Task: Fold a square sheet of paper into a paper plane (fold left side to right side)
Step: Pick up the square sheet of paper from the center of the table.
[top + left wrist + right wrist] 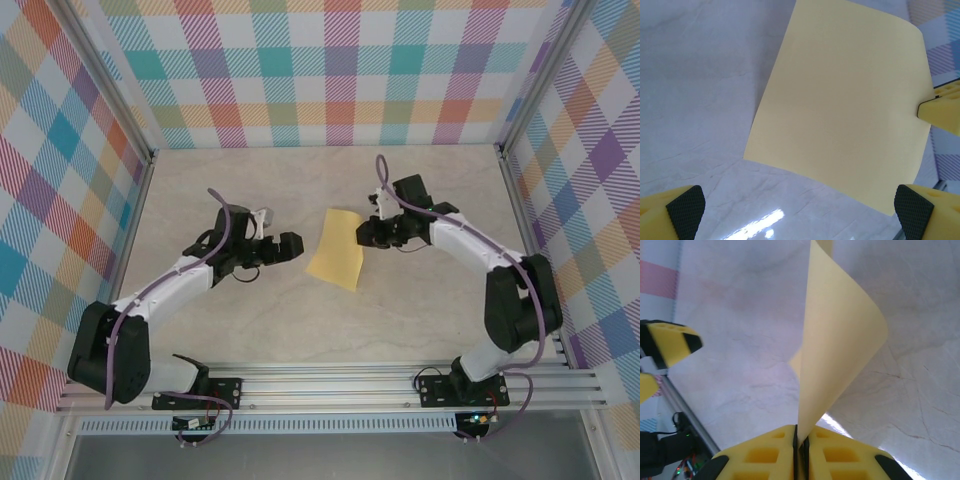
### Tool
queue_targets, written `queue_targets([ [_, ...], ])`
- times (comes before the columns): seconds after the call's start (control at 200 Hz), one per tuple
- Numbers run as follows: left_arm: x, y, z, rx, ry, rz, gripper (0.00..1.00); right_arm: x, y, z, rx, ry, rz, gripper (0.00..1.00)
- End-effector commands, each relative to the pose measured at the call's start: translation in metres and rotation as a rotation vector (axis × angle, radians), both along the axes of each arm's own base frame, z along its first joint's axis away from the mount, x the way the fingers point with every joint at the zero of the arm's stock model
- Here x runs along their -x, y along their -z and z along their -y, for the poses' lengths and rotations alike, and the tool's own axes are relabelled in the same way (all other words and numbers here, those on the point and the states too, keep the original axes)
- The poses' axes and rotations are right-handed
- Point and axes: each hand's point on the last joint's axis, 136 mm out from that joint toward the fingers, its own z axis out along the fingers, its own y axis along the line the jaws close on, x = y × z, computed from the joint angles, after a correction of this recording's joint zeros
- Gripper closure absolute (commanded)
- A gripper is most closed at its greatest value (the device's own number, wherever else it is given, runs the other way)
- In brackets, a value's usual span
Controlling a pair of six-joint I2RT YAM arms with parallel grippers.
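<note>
The square sheet of paper (336, 248) is plain yellow-orange and lies near the table's middle, its right edge lifted off the surface. My right gripper (368, 232) is shut on that edge. In the right wrist view the sheet (835, 340) rises curved from the closed right gripper (801, 436). My left gripper (290, 245) is open just left of the sheet. In the left wrist view the left gripper (800, 215) has its pads (686, 210) wide apart, short of the sheet's (840, 100) near edge and not touching it. The paper plane is out of view.
The pale marble-look table (300, 330) is bounded by checked walls (330, 70) at the back and on both sides. An aluminium rail (330, 385) with the arm bases runs along the near edge. The right gripper's yellow finger (945, 107) touches the sheet's edge.
</note>
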Motion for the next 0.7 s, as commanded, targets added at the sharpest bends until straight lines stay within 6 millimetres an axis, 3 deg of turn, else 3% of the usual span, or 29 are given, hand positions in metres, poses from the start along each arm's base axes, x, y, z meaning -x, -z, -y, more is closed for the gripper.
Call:
queue_targets([
  [0.0, 0.0, -0.053, 0.01, 0.123, 0.071, 0.149, 0.0, 0.019, -0.062, -0.009, -0.157, -0.153, 0.168, 0.88],
  [0.2, 0.005, -0.118, 0.025, 0.241, 0.179, 0.308, 0.0, 0.058, -0.138, -0.013, -0.295, -0.329, 0.301, 0.88],
  [0.345, 0.009, -0.153, 0.035, 0.294, 0.263, 0.388, 0.0, 0.082, -0.184, -0.014, -0.392, -0.427, 0.357, 0.88],
  [0.54, 0.016, -0.183, 0.044, 0.353, 0.35, 0.455, 0.0, 0.107, -0.229, -0.012, -0.482, -0.512, 0.43, 0.88],
  [0.695, 0.022, -0.199, 0.048, 0.398, 0.399, 0.487, 0.0, 0.122, -0.249, -0.009, -0.507, -0.548, 0.478, 0.88],
])
